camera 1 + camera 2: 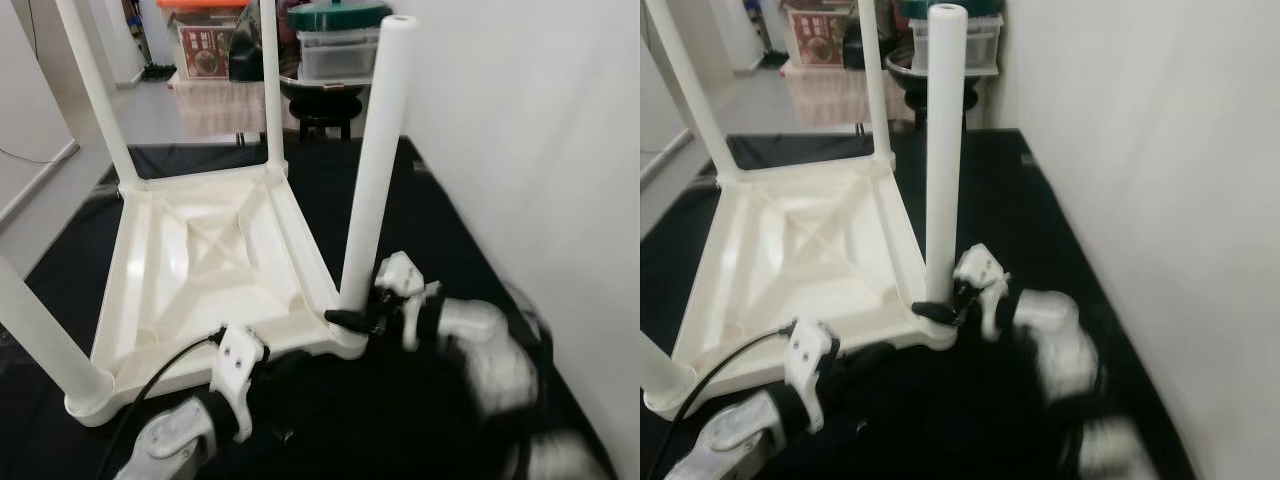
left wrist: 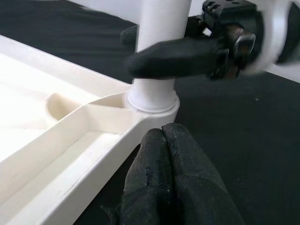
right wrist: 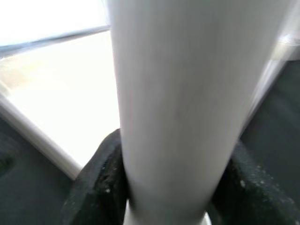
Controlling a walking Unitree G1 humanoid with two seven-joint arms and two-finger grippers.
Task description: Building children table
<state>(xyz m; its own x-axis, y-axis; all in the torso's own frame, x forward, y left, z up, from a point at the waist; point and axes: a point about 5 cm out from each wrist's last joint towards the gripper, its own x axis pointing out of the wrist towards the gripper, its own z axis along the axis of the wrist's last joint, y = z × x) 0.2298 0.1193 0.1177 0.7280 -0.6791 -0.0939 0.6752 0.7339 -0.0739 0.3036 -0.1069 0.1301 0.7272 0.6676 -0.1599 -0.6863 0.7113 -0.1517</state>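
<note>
Left eye view: the white children table (image 1: 200,260) is lying upside down on the black floor mat (image 1: 440,240). The right tool (image 1: 350,318) is clamping the base of the near-right leg (image 1: 372,160), which is standing upright in its corner socket at 5 o'clock of the underside.

Left wrist view: the left tool (image 2: 164,178) is resting with fingers pressed together, just beside the table rim.

Right wrist view: black fingers (image 3: 101,187) are flanking the leg, touching it.
</note>
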